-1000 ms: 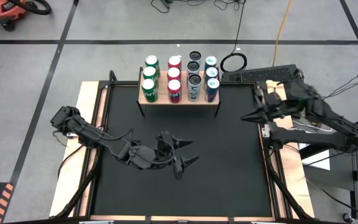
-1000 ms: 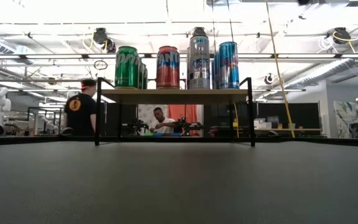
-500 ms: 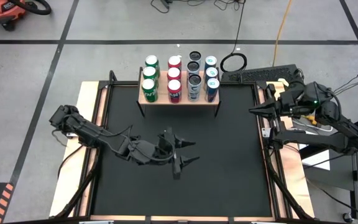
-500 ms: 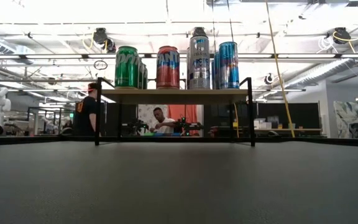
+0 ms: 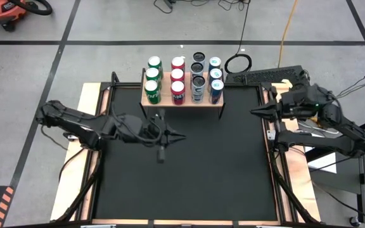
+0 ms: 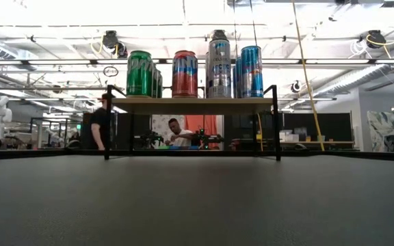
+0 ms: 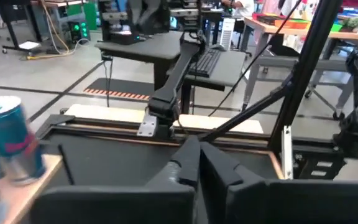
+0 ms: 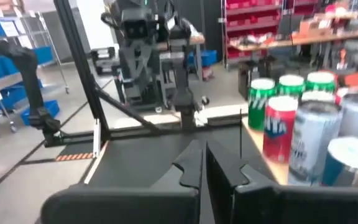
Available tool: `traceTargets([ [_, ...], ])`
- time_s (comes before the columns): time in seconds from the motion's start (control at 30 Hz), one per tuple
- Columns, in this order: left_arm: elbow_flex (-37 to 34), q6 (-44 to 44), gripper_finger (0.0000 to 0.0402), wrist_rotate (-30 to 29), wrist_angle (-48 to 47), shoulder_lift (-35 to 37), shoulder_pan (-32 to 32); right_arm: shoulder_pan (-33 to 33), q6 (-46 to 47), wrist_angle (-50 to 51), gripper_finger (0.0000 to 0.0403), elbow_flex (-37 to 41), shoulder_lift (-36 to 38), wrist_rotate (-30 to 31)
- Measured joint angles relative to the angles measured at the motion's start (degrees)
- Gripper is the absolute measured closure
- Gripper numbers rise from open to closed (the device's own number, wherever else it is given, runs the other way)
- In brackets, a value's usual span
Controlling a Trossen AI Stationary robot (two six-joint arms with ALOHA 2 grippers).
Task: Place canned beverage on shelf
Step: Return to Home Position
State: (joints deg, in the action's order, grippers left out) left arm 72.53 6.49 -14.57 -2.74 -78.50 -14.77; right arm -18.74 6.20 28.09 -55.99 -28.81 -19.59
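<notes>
The matte black counter [image 5: 220, 177] carries the pale wooden shelf [image 5: 165, 96] on thin black legs at its far edge, packed with cylindrical cans [image 5: 177, 92]. My left gripper [image 5: 175, 138] hangs near the shelf and my right gripper [image 5: 258, 113] at the counter's side, both pinched together.

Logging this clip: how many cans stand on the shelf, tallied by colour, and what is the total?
Green cans: 3
Red cans: 3
Silver cans: 3
Blue cans: 3
Total on the shelf: 12
</notes>
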Motion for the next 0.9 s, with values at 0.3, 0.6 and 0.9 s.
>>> traceTargets([
  [0.3,-17.5,-1.3,0.0387,-2.3,1.8,12.1,2.0,0.1,-1.7,-6.8,0.0403,10.3,0.2,0.1],
  [0.6,-27.9,-1.0,0.0387,-6.7,5.7,15.5,2.2,0.1,0.6,-12.0,0.0403,19.4,-0.6,9.0],
  [0.9,-32.7,0.3,0.0387,-6.9,7.1,15.7,2.1,1.8,-0.7,-28.7,0.0403,32.4,-0.8,12.1],
])
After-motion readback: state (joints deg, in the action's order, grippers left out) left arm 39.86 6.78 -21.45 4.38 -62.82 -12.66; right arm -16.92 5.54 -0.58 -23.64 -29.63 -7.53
